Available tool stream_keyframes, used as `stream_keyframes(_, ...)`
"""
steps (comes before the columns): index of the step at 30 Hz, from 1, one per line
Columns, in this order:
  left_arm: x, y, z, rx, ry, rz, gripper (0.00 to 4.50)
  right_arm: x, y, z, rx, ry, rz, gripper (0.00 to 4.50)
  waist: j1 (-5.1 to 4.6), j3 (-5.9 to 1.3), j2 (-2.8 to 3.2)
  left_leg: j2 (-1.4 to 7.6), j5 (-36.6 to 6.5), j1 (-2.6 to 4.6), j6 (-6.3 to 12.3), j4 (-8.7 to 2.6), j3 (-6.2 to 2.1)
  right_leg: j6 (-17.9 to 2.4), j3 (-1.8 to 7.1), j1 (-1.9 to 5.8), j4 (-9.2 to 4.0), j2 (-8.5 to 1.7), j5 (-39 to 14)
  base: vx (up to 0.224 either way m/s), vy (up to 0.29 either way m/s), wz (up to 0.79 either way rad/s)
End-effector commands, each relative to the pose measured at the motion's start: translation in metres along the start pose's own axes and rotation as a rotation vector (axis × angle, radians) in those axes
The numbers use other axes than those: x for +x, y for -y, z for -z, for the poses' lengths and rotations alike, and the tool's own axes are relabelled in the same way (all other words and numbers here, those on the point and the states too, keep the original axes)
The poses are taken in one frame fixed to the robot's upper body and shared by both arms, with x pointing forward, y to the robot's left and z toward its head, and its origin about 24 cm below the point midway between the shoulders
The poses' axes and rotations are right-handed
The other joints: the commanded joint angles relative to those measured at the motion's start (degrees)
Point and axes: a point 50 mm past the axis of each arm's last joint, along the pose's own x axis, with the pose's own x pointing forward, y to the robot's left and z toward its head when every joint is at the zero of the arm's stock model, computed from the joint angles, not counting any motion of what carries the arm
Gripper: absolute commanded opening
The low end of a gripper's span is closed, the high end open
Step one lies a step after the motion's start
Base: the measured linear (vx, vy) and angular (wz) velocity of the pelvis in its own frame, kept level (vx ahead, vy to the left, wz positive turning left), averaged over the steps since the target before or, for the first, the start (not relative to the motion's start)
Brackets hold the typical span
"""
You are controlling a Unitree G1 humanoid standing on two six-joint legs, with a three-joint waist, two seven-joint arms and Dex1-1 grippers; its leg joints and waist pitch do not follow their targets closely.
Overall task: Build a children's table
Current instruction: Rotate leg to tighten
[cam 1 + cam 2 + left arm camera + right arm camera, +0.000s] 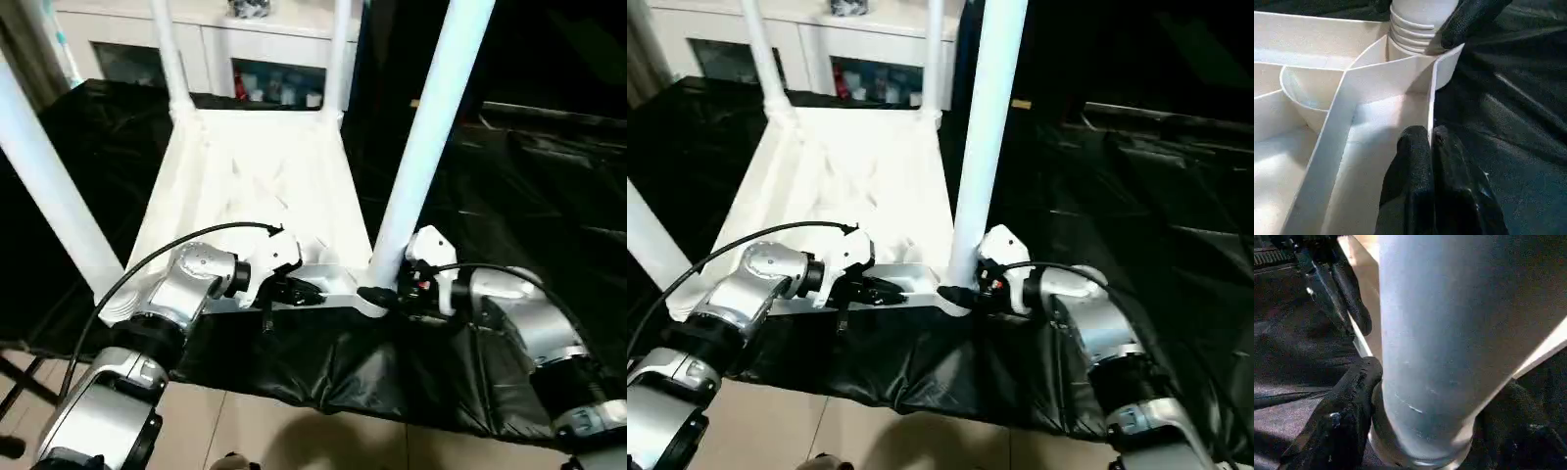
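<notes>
Two grippers work at the near edge of the children's table [250,186], which lies upside down on a worktop [509,186] covered in black sheeting, its ribbed underside up and four legs standing in its corner sockets. At about seven o'clock in the head view, the left gripper [299,291] has its fingers [1415,166] pressed together on the thin rim wall of the table's near edge, one finger on each side of it. At about five o'clock, the right gripper [377,294] reaches to the base of the near right leg [426,137]; its fingers [1344,416] sit one on either side of the leg just above the socket, close against it, though whether they press it I cannot tell. That leg rises upright toward twelve o'clock. The near left leg [44,181] stands at nine o'clock, leaning toward the picture's edge. Farther off, the two far legs [338,59] rise at eleven and twelve o'clock. Beyond the worktop, at twelve o'clock, stands a white cabinet [211,49] with glass doors.
</notes>
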Motion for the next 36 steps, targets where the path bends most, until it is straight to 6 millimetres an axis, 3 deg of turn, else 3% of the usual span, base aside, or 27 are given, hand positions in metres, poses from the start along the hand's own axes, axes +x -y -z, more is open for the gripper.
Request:
stream_keyframes(1, 0.011, -0.005, 0.001, -0.059, 0.014, -0.154, 0.0, 0.006, -0.002, 0.022, 0.116, -0.015, 0.16, 2.68, 0.07, -3.25, 0.2, 2.7, -18.51, 1.42, -0.52, -4.52, -1.65, -12.25, 2.56, 1.9, -4.79, -3.92, -16.47, 0.0, 0.0, 0.0)
stream_keyframes(3, 0.025, -0.007, -0.008, -0.067, 0.035, -0.239, 0.0, 0.015, -0.005, 0.028, 0.185, -0.004, 0.268, 2.68, -0.24, -3.24, -0.05, 2.55, -19.83, 1.53, -1.41, -4.69, -1.8, -11.01, 2.45, 1.99, -5.15, -3.85, -19.86, 0.0, 0.0, 0.0)
stream_keyframes(9, 0.061, -0.003, -0.034, -0.073, 0.078, -0.319, 0.0, 0.053, -0.018, 0.025, 0.352, 0.028, 0.464, 2.67, -0.69, -2.87, 0.53, 2.22, -25.46, 2.38, -2.42, -4.87, -2.2, -7.28, 2.32, 1.24, -6.68, -3.95, -29.84, 0.0, 0.0, 0.0)
stream_keyframes(10, 0.065, -0.001, -0.037, -0.067, 0.083, -0.319, 0.0, 0.061, -0.021, 0.022, 0.369, 0.033, 0.474, 2.67, -0.78, -2.84, 0.87, 2.19, -26.52, 2.53, -2.71, -4.94, -2.49, -6.75, 2.16, 1.19, -6.86, -4.0, -31.17, 0.0, 0.0, 0.0)
stream_keyframes(11, 0.067, 0.0, -0.039, -0.064, 0.084, -0.322, 0.0, 0.065, -0.023, 0.02, 0.378, 0.034, 0.483, 2.67, -0.99, -2.92, 0.67, 2.18, -27.3, 2.56, -2.82, -4.99, -2.55, -6.31, 2.06, 1.19, -7.06, -3.94, -31.57, 0.0, 0.0, 0.0)
stream_keyframes(14, 0.07, 0.003, -0.041, -0.034, 0.083, -0.294, 0.0, 0.079, -0.029, 0.005, 0.367, 0.082, 0.446, 2.67, -1.53, -3.02, 0.91, 2.18, -27.76, 2.33, -2.65, -5.24, -2.7, -6.23, 2.05, 1.28, -7.02, -3.77, -29.74, 0.0, 0.0, 0.0)
stream_keyframes(15, 0.068, 0.003, -0.04, -0.024, 0.08, -0.283, 0.0, 0.079, -0.03, 0.001, 0.35, 0.107, 0.418, 3.02, -1.7, -3.01, 0.92, 2.22, -28.02, 2.38, -2.58, -5.33, -2.7, -6.62, 2.03, 1.28, -6.99, -3.73, -28.73, 0.0, 0.0, 0.0)
stream_keyframes(17, 0.064, 0.003, -0.038, -0.011, 0.077, -0.258, 0.0, 0.075, -0.028, -0.001, 0.334, 0.118, 0.397, 3.37, -1.75, -3.09, 0.95, 2.25, -27.78, 2.23, -2.37, -5.44, -2.73, -6.9, 2.04, 1.48, -6.91, -3.75, -27.61, 0.0, 0.0, 0.0)
stream_keyframes(18, 0.058, 0.003, -0.035, 0.003, 0.08, -0.222, 0.0, 0.068, -0.025, 0.0, 0.318, 0.126, 0.358, 3.39, -1.88, -3.17, 0.68, 2.31, -27.2, 2.05, -2.06, -5.57, -2.67, -7.32, 2.07, 1.64, -6.8, -3.67, -25.87, 0.0, 0.0, 0.0)
stream_keyframes(20, 0.05, 0.004, -0.031, 0.011, 0.094, -0.17, 0.0, 0.056, -0.021, 0.003, 0.286, 0.12, 0.313, 3.47, -1.63, -3.25, 0.72, 2.53, -25.26, 1.83, -1.24, -5.71, -2.56, -8.48, 2.29, 2.0, -6.41, -3.74, -21.59, 0.0, 0.0, 0.0)
stream_keyframes(22, 0.042, 0.006, -0.028, 0.015, 0.106, -0.111, 0.0, 0.041, -0.016, 0.008, 0.232, 0.092, 0.269, 3.79, -1.64, -3.34, 0.45, 2.47, -22.98, 1.62, -0.38, -5.56, -2.19, -10.01, 2.54, 2.15, -5.9, -3.66, -17.52, 0.0, 0.0, 0.0)
stream_keyframes(29, 0.019, 0.008, -0.02, 0.027, 0.094, 0.024, 0.0, 0.001, -0.007, 0.021, 0.107, 0.002, 0.084, 3.81, -0.32, -3.78, 0.58, 2.52, -14.08, 1.5, 2.69, -4.78, -1.48, -13.21, 2.63, 2.73, -4.89, -3.81, -9.39, 0.0, 0.0, 0.0)
stream_keyframes(32, 0.009, 0.009, -0.016, 0.033, 0.07, 0.085, 0.0, -0.012, -0.007, 0.021, 0.068, -0.029, -0.034, 3.81, 0.85, -3.98, 0.6, 2.73, -10.28, 1.28, 4.38, -4.43, -1.31, -14.81, 2.37, 3.02, -3.88, -3.44, -2.8, 0.0, 0.0, 0.0)
stream_keyframes(36, 0.003, 0.01, -0.013, 0.037, 0.055, 0.128, 0.0, -0.019, -0.006, 0.017, 0.062, -0.03, -0.104, 3.81, 1.17, -3.94, 0.7, 2.88, -11.03, 1.33, 4.53, -4.33, -1.18, -15.75, 2.3, 2.74, -3.88, -3.55, -3.63, 0.0, 0.0, 0.0)
